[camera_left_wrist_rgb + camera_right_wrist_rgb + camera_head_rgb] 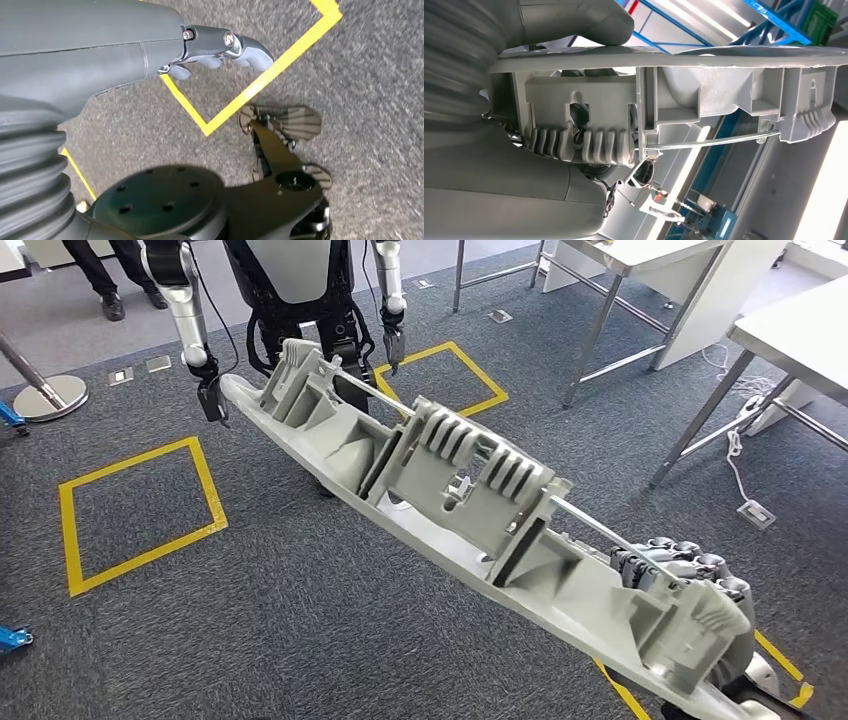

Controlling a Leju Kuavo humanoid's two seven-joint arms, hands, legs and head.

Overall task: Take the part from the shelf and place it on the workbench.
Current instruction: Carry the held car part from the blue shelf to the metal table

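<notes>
The part [450, 490] is a long grey plastic moulding with ribs, brackets and a thin metal rod along it. It hangs tilted over the carpet, reaching from the lower right up to the upper left of the head view. My right hand [675, 565] grips its near end, fingers curled over the edge. In the right wrist view the part [704, 95] runs across the picture, with my right hand [499, 190] wrapped round it. My left hand [220, 47] hangs at my side over the carpet and holds nothing, its fingers loosely apart.
Another humanoid robot [290, 280] stands at the back, its arms hanging close to the part's far end. Yellow tape squares [140, 515] mark the grey carpet. Metal-legged tables [800, 330] stand at the right. A person's legs [110, 280] are at the top left. Blue shelf frames [774, 20] lie behind.
</notes>
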